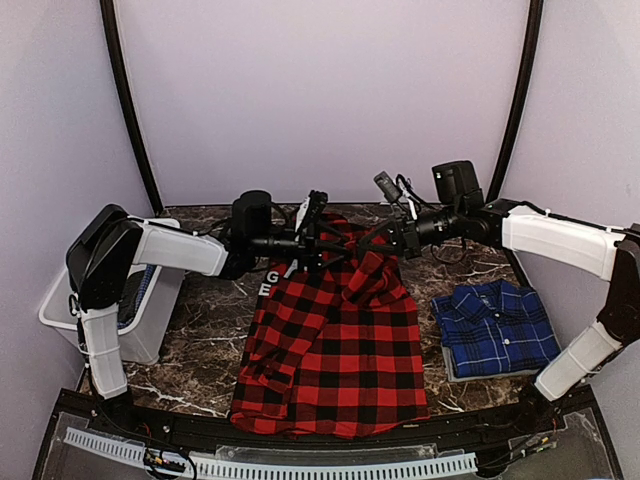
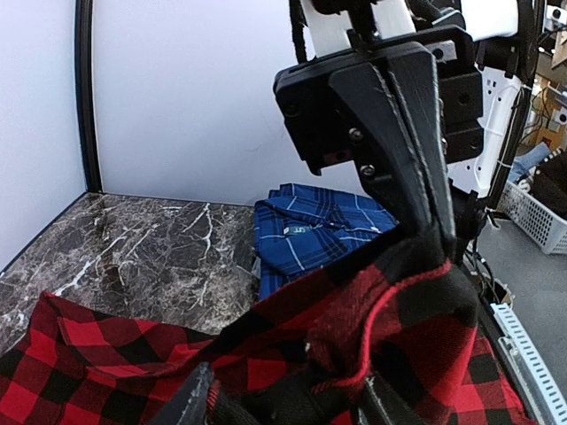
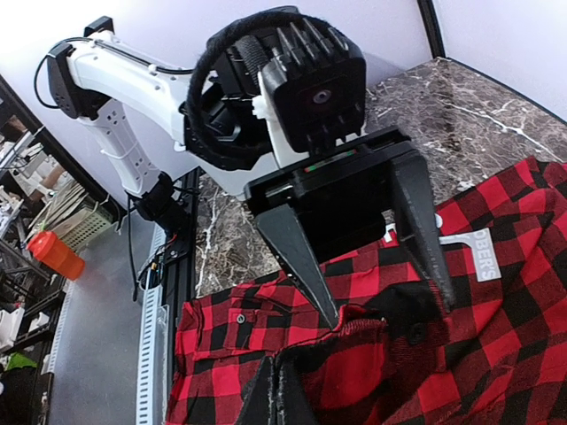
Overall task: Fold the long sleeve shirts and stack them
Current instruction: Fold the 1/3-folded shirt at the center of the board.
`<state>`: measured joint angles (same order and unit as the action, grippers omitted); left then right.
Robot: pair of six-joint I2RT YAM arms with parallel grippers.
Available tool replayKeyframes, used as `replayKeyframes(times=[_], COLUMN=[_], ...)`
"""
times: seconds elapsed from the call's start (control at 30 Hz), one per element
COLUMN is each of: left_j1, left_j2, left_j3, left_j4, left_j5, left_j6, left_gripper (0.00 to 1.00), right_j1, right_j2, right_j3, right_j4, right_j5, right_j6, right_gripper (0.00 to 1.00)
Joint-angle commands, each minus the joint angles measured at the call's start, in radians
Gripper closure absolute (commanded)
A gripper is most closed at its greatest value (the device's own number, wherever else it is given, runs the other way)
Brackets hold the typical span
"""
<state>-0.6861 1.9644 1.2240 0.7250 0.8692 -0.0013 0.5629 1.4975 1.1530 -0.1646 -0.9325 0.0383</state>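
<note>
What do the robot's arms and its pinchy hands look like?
The left arm and right arm are smooth white tubes joined by chunky black joints. The left gripper is black with two pointy wedge fingers. Thin black cables loop along the right arm.

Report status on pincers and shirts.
Left pincer open astride raised fold of red checked shirt; right pincer shut on it. Blue plaid shirt folded, apart. Nothing blocking.
</note>
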Motion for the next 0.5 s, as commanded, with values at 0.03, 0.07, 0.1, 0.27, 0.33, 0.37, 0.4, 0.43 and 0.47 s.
replayKeyframes(times=[0.03,0.07,0.1,0.27,0.33,0.37,0.4,0.43,0.47], left_j1=[-0.004,-0.004,-0.004,-0.004,-0.007,-0.011,-0.014,-0.017,-0.017], left_j2=[-0.085,-0.095,-0.116,-0.195,-0.228,-0.241,-0.266,-0.277,-0.297], left_j3=[-0.051,-0.058,-0.072,-0.118,-0.135,-0.141,-0.149,-0.150,-0.151], left_j4=[0.033,0.035,0.032,-0.021,-0.041,-0.060,-0.074,-0.109,-0.127], left_j5=[-0.039,-0.048,-0.062,-0.096,-0.105,-0.111,-0.127,-0.143,-0.146], left_j6=[-0.055,-0.057,-0.061,-0.088,-0.113,-0.123,-0.145,-0.162,-0.206], left_gripper=[0.58,0.64,0.67,0.91,0.97,0.99,1.00,1.00,1.00], right_j1=[-0.012,-0.013,-0.015,-0.019,-0.018,-0.018,-0.017,-0.017,-0.016], right_j2=[-0.035,-0.037,-0.038,-0.040,-0.035,-0.033,-0.030,-0.025,-0.020], right_j3=[-0.013,-0.018,-0.022,-0.038,-0.041,-0.043,-0.045,-0.047,-0.049], right_j4=[0.029,0.030,0.035,0.077,0.092,0.100,0.111,0.122,0.137], right_j5=[0.133,0.157,0.187,0.262,0.279,0.289,0.298,0.307,0.320], right_j6=[-0.002,0.001,0.006,0.036,0.046,0.053,0.062,0.071,0.084], right_gripper=[1.00,1.00,1.00,1.00,1.00,1.00,0.98,0.94,0.91])
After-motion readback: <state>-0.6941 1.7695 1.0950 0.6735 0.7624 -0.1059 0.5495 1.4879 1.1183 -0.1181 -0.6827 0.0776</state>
